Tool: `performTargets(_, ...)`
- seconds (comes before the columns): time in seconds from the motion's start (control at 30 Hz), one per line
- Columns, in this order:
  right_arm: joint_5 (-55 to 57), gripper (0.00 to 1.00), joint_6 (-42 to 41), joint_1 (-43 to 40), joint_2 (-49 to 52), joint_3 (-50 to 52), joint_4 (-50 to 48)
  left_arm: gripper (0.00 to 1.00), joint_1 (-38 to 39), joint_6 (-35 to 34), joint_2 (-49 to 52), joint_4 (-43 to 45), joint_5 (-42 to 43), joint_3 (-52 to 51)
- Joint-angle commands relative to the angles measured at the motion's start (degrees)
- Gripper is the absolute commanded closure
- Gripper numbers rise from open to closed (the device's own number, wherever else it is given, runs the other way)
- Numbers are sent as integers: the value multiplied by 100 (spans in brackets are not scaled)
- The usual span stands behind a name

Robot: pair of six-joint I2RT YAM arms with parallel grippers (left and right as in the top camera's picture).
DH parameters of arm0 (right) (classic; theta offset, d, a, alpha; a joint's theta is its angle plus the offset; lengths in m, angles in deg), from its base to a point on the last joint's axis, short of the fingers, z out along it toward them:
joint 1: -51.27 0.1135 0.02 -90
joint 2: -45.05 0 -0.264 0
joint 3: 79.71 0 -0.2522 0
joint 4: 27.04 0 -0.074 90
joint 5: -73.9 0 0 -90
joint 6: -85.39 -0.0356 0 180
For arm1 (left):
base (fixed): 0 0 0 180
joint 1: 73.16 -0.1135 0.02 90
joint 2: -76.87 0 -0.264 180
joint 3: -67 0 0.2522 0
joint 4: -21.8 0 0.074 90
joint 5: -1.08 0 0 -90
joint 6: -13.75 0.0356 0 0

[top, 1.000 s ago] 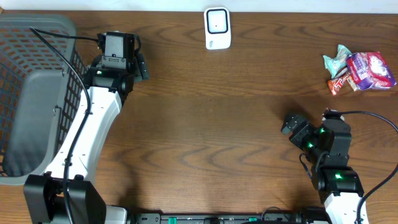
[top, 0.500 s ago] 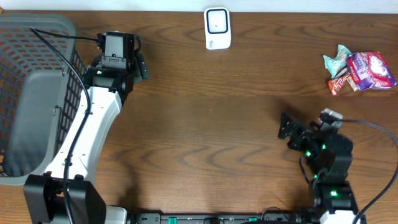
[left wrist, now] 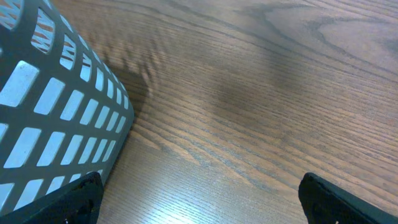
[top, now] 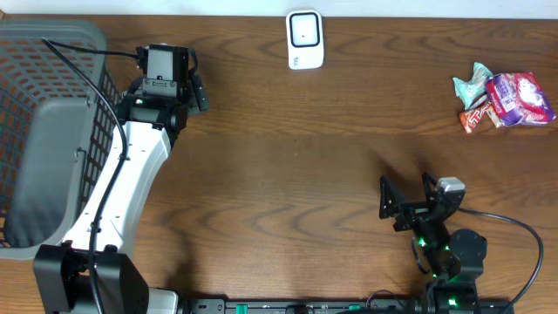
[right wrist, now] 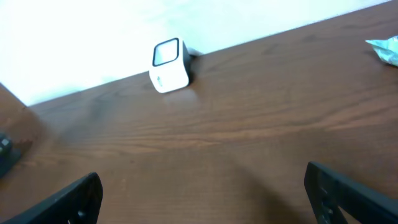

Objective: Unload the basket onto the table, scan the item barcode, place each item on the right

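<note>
The white barcode scanner [top: 305,39] stands upright at the back edge of the table; the right wrist view shows the scanner [right wrist: 169,65] far ahead. The items are snack packets [top: 506,98] piled at the far right: a pink bag, a teal packet [right wrist: 385,50] and a red bar. My right gripper [top: 405,201] is open near the front edge, left of and nearer than the packets, with only bare wood between its jaws [right wrist: 205,199]. Beside the basket, my left gripper [top: 187,92] is open and holds nothing [left wrist: 199,199].
A large grey mesh basket [top: 44,131] fills the left side, and its wall [left wrist: 56,106] stands close to my left fingers. A white wall runs behind the scanner. The table is dark brown wood.
My right arm has drawn back toward the front edge and swung left, its gripper still open. The left arm has not moved.
</note>
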Motion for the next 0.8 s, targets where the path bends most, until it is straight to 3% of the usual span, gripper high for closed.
performTargets(0.0,-15,1,195,59,-328,7,302,1,-13,74,11,0,-74,33)
performTargets(0.27,778,1,195,59,-1086,7,1069,1,-13,74,11,0,-74,33)
performTargets(0.77,835,1,1051,59,-1744,7,1078,1,-13,74,11,0,-74,33)
